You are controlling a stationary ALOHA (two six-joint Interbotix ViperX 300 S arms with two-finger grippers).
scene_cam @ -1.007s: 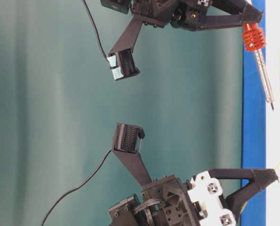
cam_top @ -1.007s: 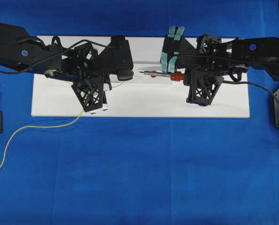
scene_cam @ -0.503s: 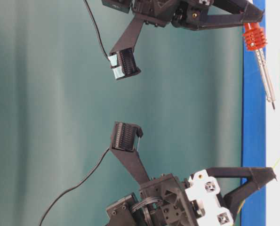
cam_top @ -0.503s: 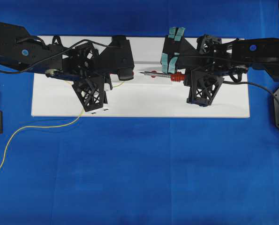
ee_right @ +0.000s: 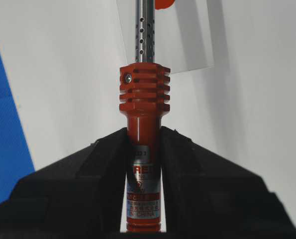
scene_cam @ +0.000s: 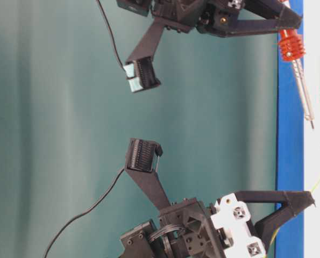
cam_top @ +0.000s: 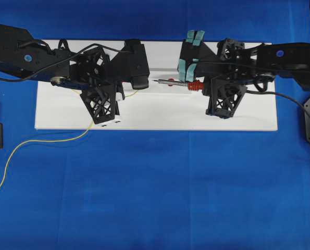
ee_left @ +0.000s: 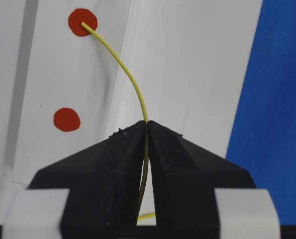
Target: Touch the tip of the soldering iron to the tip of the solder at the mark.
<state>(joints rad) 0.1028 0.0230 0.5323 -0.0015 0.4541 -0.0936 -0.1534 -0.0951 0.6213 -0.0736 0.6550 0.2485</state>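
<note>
Left gripper (ee_left: 148,130): clamped on the solder (ee_left: 133,84), whose tip rests on a red mark (ee_left: 82,22).
Right gripper (ee_right: 144,137): clamped on the soldering iron (ee_right: 144,99), its point held short of that mark.
Advice: the iron is best eased slowly along its own line, the wire kept steady.

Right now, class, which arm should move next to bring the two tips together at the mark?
Probably the right. The solder tip already rests on a red mark in the left gripper; the soldering iron tip is short of it.
</note>
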